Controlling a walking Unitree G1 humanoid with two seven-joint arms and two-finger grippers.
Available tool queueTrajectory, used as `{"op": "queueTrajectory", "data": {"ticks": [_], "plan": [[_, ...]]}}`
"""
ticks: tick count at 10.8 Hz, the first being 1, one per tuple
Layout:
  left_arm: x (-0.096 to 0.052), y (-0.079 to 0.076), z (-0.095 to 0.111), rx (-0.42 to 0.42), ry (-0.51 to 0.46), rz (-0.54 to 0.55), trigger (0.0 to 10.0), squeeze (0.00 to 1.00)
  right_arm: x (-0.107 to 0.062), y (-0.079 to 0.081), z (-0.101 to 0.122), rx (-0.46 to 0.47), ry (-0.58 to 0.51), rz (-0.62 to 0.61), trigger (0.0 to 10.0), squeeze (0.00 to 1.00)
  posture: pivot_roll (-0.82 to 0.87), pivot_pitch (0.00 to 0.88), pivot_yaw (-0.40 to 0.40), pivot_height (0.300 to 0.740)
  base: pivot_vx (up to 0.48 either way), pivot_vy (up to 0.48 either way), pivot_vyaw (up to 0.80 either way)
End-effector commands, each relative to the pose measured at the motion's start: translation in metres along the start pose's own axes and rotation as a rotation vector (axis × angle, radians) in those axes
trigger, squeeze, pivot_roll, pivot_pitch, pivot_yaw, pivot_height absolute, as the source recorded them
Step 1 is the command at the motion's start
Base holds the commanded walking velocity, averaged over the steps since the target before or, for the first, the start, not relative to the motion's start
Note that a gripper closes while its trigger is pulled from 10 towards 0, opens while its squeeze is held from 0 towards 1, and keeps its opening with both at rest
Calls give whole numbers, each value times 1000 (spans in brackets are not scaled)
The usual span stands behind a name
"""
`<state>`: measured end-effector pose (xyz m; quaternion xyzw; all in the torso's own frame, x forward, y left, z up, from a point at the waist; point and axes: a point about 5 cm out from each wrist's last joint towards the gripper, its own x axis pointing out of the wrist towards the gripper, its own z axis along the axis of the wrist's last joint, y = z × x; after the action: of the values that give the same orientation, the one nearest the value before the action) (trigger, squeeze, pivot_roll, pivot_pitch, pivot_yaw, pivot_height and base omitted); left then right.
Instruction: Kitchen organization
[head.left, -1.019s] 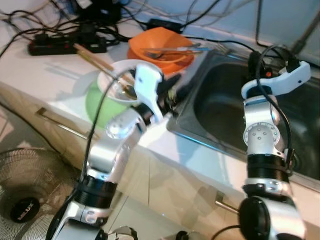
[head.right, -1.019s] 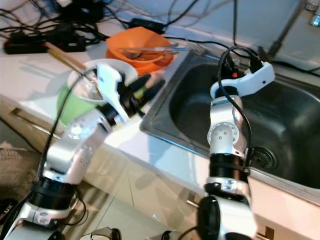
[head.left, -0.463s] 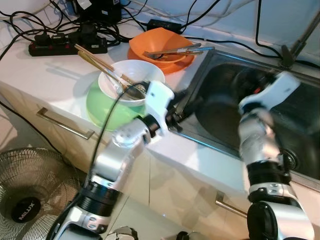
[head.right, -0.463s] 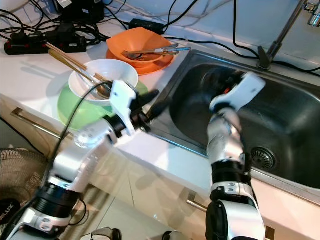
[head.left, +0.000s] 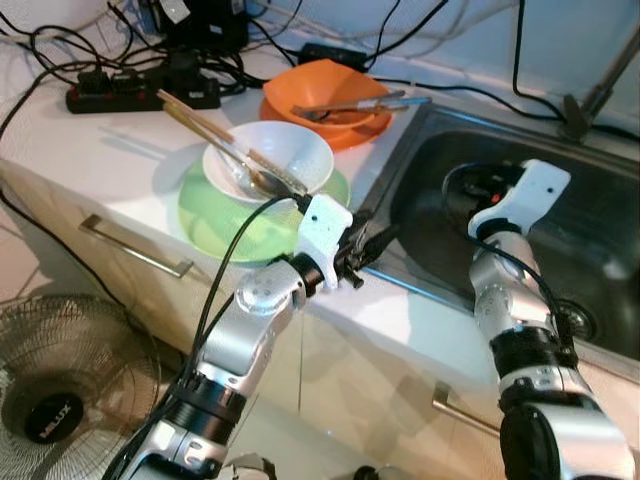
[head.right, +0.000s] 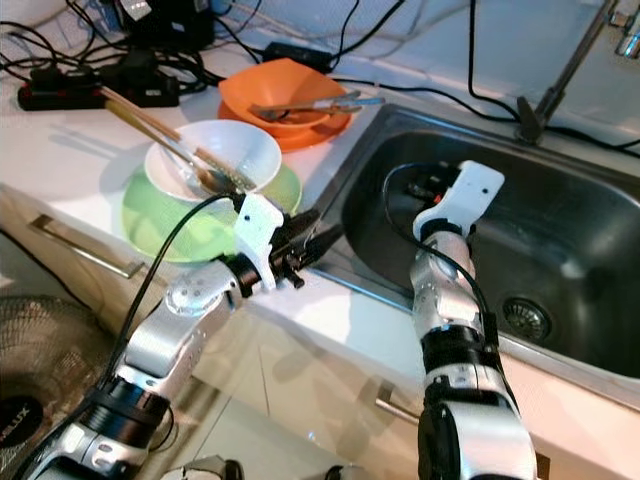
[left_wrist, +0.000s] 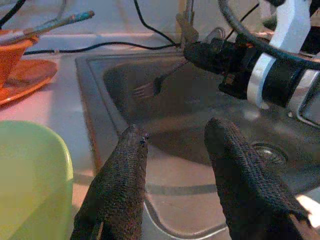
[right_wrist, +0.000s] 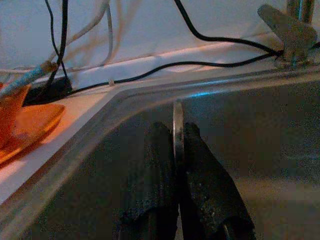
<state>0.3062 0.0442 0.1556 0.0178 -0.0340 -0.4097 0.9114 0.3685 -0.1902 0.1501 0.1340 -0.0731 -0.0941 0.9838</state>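
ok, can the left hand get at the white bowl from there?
Probably yes. The left hand is open and empty at the sink's edge; the white bowl, on the green plate, sits beside it, though chopsticks cross its rim.

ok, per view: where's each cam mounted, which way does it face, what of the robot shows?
Left eye view, right eye view: on the head, looking down at counter and sink; both silver arms show.
Left wrist view: along the open left gripper into the sink; the right gripper shows, holding a fork.
Right wrist view: along the right gripper's fingers, shut on the fork's handle, toward the sink's far rim.
Shared: the orange bowl shows in all views.
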Motion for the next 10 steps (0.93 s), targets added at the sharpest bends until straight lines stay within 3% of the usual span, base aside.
{"op": "queueTrajectory", "data": {"ticks": [1, 3, 4, 5, 6, 7, 10], "plan": [[1, -1, -5, -2, 8, 6, 10000, 0, -8, -10, -20, -25, 69, -36, 10000, 0, 118, 78, -33, 740, 0, 0, 0], [0, -1, -10, -1, 16, 11, 10000, 0, -10, -14, -28, -60, 100, -42, 10000, 0, 114, 86, -31, 740, 0, 0, 0], [1, -1, -10, -1, 15, 10, 10000, 0, -11, -13, -30, -64, 106, -38, 10000, 251, 116, 88, -33, 740, 0, 0, 0], [1, -1, -10, 0, 14, 7, 10000, 0, -10, -11, -31, -78, 109, -32, 10000, 1000, 117, 92, -33, 740, 0, 0, 0], [1, -1, -10, 1, 14, 7, 10000, 0, -8, -7, -27, -94, 90, -13, 10000, 757, 118, 96, -33, 740, 0, 0, 0], [1, -1, -11, 4, 13, 8, 10000, 0, -6, -4, -23, -107, 71, 1, 10000, 0, 117, 97, -32, 740, 0, 0, 0], [1, -2, -11, 6, 13, 4, 10000, 0, -2, 0, -16, -124, 36, 18, 10000, 0, 116, 96, -31, 740, 0, 0, 0]]}}
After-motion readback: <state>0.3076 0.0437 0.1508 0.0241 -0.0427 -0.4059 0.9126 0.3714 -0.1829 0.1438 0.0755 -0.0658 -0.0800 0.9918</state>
